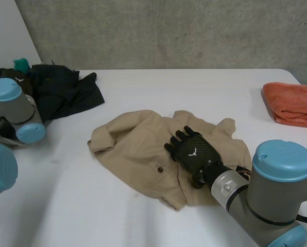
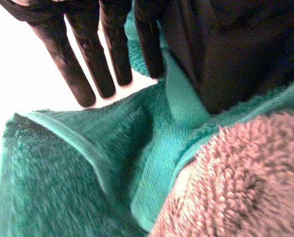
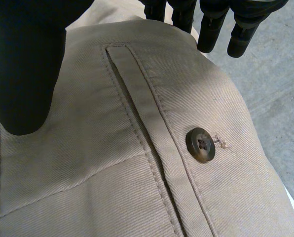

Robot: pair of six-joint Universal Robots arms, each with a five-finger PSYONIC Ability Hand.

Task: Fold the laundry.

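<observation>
Hovering: right robot hand (image 1: 192,152), spread flat just over garment (image 1: 133,146); should smooth outward before folding.
Left robot hand (image 2: 80,69): fingers straight over towel (image 2: 63,173).

White table (image 1: 143,216); grey concrete wall (image 1: 169,31) behind its far edge.

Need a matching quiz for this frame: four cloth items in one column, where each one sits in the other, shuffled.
Items
1. beige garment
2. orange towel
3. dark clothes
4. teal towel

Places
A. folded at the right edge of the table
B. at the left hand's fingertips, beside a brownish terry cloth
C. mid-table, under the right hand
D. heaped at the table's far left corner

Pairs: 1-C, 2-A, 3-D, 4-B
</observation>
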